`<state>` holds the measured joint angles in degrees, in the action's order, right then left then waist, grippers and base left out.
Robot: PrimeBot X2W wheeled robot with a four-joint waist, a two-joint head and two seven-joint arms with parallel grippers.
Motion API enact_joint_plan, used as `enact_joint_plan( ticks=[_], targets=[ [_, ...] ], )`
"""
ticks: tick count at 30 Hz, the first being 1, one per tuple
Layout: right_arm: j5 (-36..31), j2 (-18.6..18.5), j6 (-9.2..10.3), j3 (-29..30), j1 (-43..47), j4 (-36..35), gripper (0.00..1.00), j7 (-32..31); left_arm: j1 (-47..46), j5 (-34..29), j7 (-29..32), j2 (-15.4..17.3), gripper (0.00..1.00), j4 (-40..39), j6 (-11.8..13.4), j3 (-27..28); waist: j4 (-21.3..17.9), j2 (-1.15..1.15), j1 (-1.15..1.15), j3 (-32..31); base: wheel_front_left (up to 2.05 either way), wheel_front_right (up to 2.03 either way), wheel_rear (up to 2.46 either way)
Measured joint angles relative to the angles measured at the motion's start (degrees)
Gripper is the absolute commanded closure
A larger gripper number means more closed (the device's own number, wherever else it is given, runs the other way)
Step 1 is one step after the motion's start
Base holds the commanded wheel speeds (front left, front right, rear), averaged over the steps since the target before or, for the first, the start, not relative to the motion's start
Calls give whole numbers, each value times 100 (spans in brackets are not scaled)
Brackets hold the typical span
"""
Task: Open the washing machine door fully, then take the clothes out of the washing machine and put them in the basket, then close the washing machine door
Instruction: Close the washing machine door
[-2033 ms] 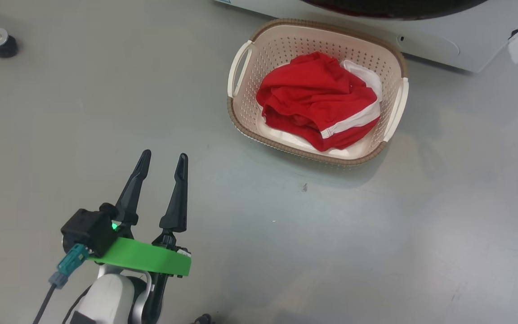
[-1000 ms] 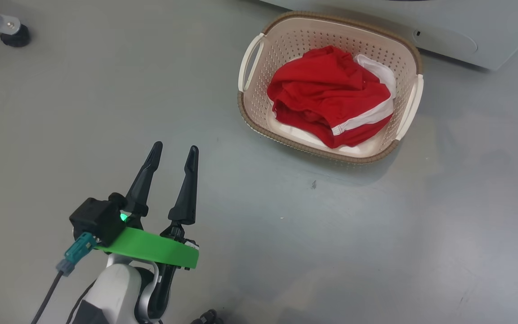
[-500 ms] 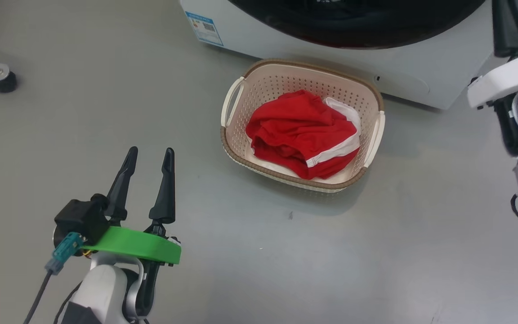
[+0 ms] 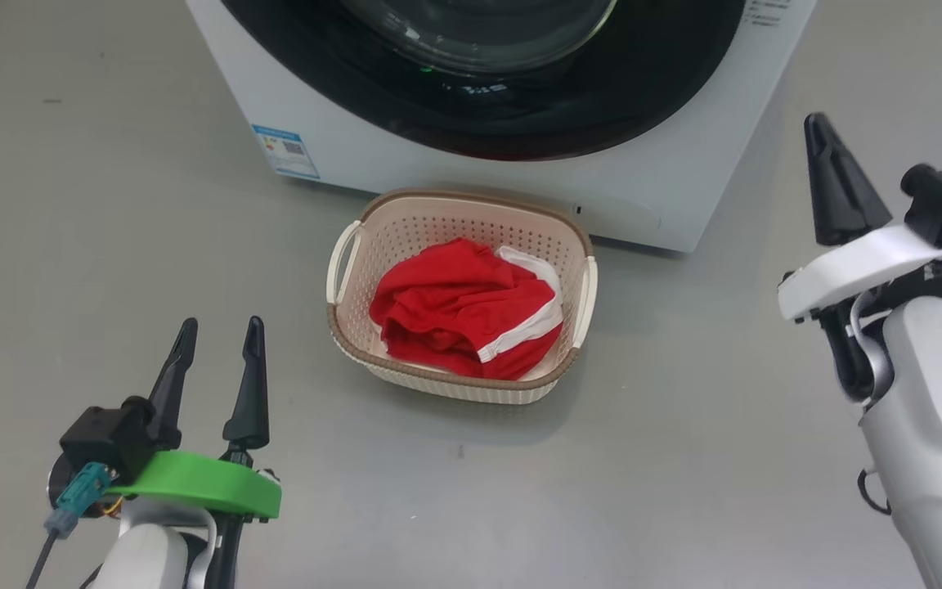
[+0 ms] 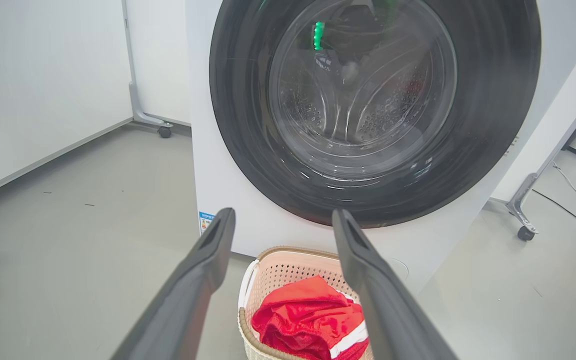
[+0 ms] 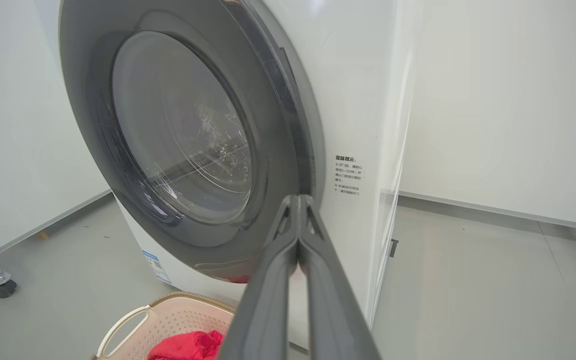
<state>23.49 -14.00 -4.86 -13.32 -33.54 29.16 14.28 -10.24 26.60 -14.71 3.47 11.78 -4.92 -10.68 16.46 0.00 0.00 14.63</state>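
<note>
On the grey floor [image 4: 684,425], just before the washer [image 4: 659,196], stands the basket [image 4: 448,386]. The red clothes [image 4: 455,307] lie bunched inside it, a white band crossing their right side and more white cloth showing at the back. They keep within the rim and nothing hangs over it.

The door [image 4: 520,114] lies flat against the washer's front, a glossy black ring round a clear glass bowl. Through the glass, in the left wrist view, the steel drum with its holes can be seen; no cloth is to be made out in it. A blue label [image 4: 285,151] sits at the washer's lower left corner.

The left tool [image 4: 222,325] hangs low at the left of the basket and well apart from it, a green collar [image 4: 193,484] round its wrist. Its two fingers are spread and grip nothing. In its own view they frame the basket and the lower edge of the door.

The right tool [image 4: 818,124] is held up at the right of the washer, clear of the basket. Its fingers are pressed together with nothing between them. In its own view the joined tips stand before the right edge of the door; whether they touch it cannot be told. Small dark print [image 6: 348,175] marks the washer's white side just beyond them.
</note>
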Motion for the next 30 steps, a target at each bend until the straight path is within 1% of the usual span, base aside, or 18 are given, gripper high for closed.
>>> enact_joint_plan(
  ticks=[8,11,15,17,21,28,29,30],
  targets=[
    [120,281,91,59,667,60,100,1,449,-2,0,136,0,97,7,167,-477,0,0,-504,0,0,0],
    [120,308,107,80,853,49,100,1,593,-7,0,145,0,115,7,185,-662,0,0,-677,0,0,0],
    [133,311,201,191,1124,4,100,2,710,-7,0,146,0,115,7,233,-894,0,0,-888,0,0,0],
    [172,312,219,257,1251,-64,100,2,743,-7,0,145,0,105,7,254,-1004,0,0,-981,0,0,0],
    [224,365,359,472,1557,-253,100,15,875,-7,0,145,0,75,7,283,-1232,0,0,-1173,0,0,0],
    [211,439,460,576,1987,-502,100,15,971,-15,0,146,0,48,7,285,-1460,0,0,-1323,0,0,0],
    [211,438,475,608,2032,-545,87,15,972,-16,0,146,0,41,7,281,-1478,0,0,-1333,0,0,0],
    [202,436,506,638,2074,-598,39,15,973,-19,0,145,0,33,7,280,-1492,0,0,-1339,0,0,0]
  ],
)
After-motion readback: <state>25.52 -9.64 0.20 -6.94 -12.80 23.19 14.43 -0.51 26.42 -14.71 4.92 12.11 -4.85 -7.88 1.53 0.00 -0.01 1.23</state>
